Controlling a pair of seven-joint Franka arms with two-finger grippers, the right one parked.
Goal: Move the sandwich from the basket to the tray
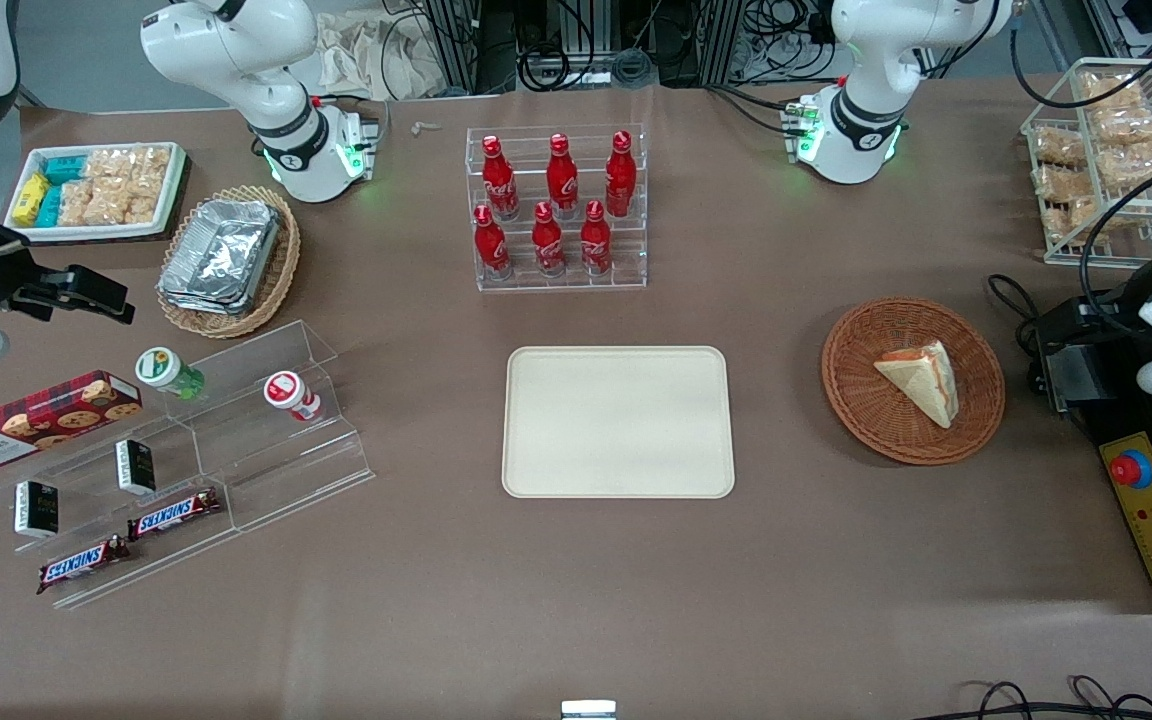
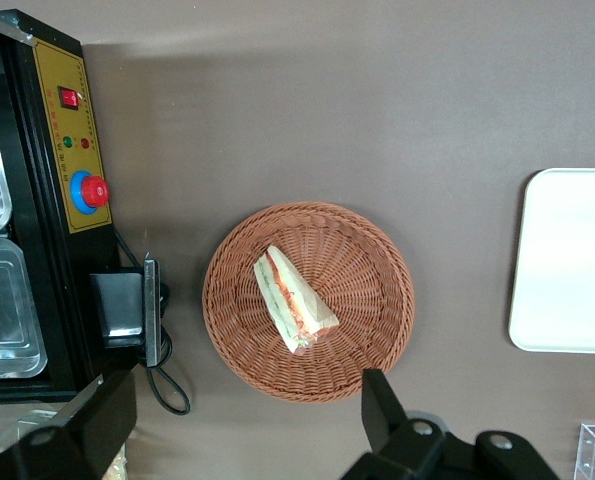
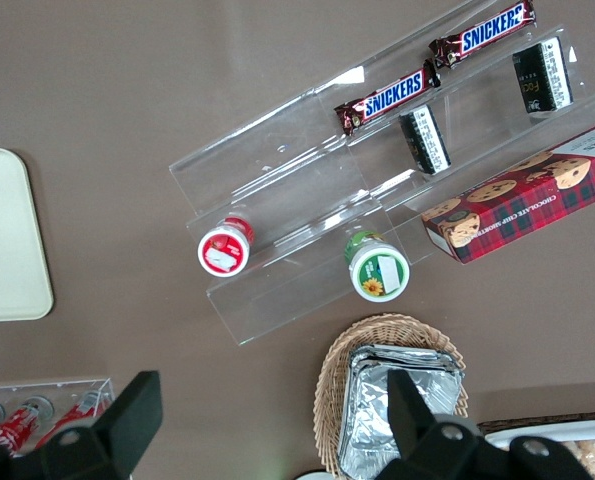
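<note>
the sandwich (image 1: 920, 381) lies in the basket (image 1: 861, 400); the tray (image 1: 618, 421) sits beside the basket; the end effector (image 2: 247, 430) hovers above the basket.

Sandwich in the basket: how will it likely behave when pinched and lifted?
The sandwich looks soft, so it probably squashes under a firm pinch. Its layered filling may slide apart. It lies loose in the basket, probably light. The open hand hovers above.

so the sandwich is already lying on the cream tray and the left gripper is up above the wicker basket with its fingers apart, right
Not quite: the sandwich lies in the reddish-brown basket, not on the tray, which holds nothing. The front view shows this, and the left wrist view agrees. The rest stands: the left gripper is above the basket with its fingers apart.
</note>
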